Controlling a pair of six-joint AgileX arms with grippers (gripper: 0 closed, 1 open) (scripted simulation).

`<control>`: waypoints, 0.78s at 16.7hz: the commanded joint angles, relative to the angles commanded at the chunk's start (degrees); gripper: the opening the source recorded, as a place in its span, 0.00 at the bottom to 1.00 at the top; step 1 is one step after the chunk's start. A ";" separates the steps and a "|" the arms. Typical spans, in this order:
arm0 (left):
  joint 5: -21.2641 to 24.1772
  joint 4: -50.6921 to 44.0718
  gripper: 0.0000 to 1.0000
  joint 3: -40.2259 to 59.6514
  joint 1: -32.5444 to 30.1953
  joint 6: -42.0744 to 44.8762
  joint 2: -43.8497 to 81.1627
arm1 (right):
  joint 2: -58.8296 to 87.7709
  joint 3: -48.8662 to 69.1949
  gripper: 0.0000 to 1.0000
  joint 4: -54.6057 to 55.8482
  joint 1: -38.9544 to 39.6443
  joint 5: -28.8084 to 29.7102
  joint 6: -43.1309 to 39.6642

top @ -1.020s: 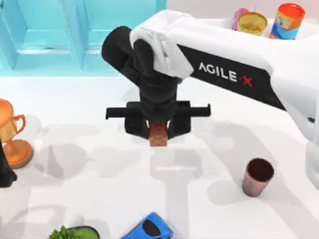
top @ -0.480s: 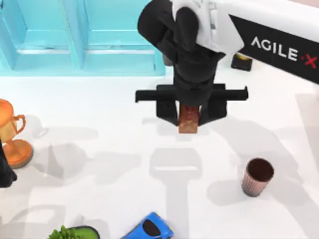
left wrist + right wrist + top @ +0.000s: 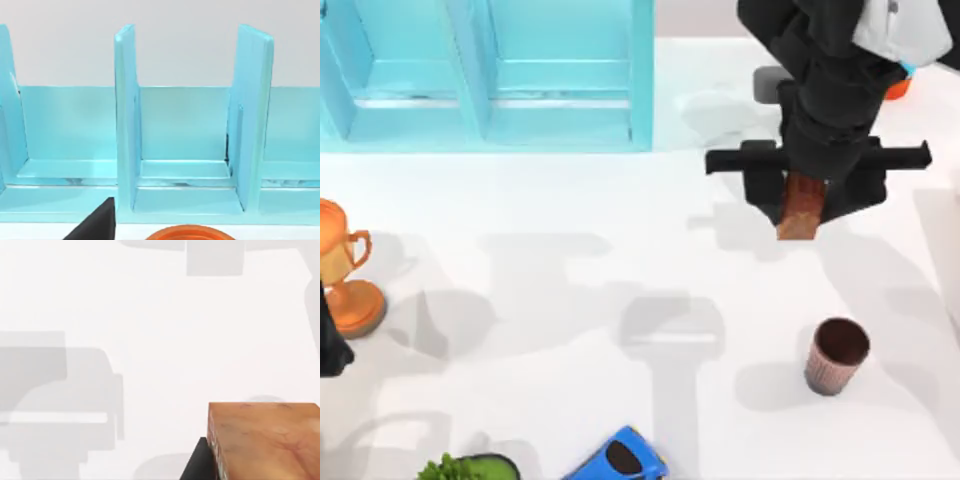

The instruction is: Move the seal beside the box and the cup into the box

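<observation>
Right gripper (image 3: pixel 801 205): clenched on seal (image 3: pixel 800 208), raised over table's (image 3: pixel 570 300) right side, right of box (image 3: pixel 485 75). Cup (image 3: pixel 837 355): upright on table, nearer front. Left arm: parked at left edge.

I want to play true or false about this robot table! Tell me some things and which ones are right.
1. The right gripper holds the mottled red-brown seal block. True.
2. The ribbed pinkish-brown cup lies tipped over. False: it stands upright on the white table.
3. The cup sits inside the light blue box. False: it stands on the table, apart from the box.
4. An orange trophy stands at the table's left edge. True.
</observation>
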 joint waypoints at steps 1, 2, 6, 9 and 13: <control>0.00 0.00 1.00 0.00 0.00 0.00 0.00 | -2.14 -2.53 0.00 0.48 -3.34 -0.34 -3.33; 0.00 0.00 1.00 0.00 0.00 0.00 0.00 | -4.32 -5.09 0.00 0.97 -6.77 -0.68 -6.70; 0.00 0.00 1.00 0.00 0.00 0.00 0.00 | -11.56 -13.40 0.00 2.68 -17.14 -1.83 -16.93; 0.00 0.00 1.00 0.00 0.00 0.00 0.00 | -13.02 -14.99 0.00 3.06 -18.78 -2.06 -18.56; 0.00 0.00 1.00 0.00 0.00 0.00 0.00 | -12.68 -15.00 0.00 3.04 -18.56 -1.91 -18.44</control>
